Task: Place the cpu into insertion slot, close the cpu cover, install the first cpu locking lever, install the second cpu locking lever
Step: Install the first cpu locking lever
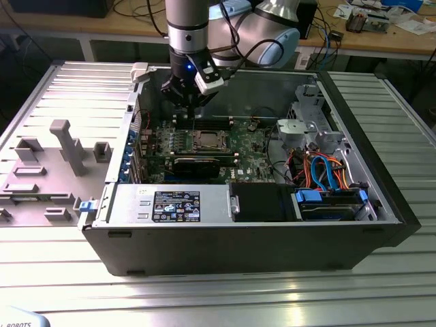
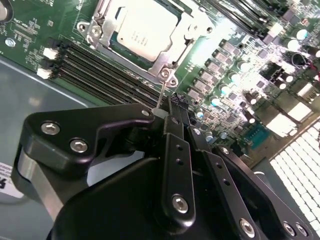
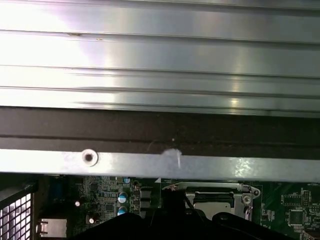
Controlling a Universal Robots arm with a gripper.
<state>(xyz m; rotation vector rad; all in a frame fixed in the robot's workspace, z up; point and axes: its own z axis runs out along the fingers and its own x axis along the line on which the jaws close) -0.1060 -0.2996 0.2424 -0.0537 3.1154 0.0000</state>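
Beside the slot (image 2: pixel 145 37), cpu (image 2: pixel 142 27) seated under its cover (image 2: pixel 172 55), the end effector (image 2: pixel 167 112) rests closed against a thin lever (image 2: pixel 160 95), seemingly to latch it.

Grey arm (image 1: pixel 187 17) with black bands, a blue light, and black tool (image 2: pixel 172 117) links, apparently silver-screwed.

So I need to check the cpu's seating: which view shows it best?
The second wrist view: the cpu sits large and unobstructed inside its metal frame. The exterior view shows it small; the first wrist view catches the socket area at an edge.
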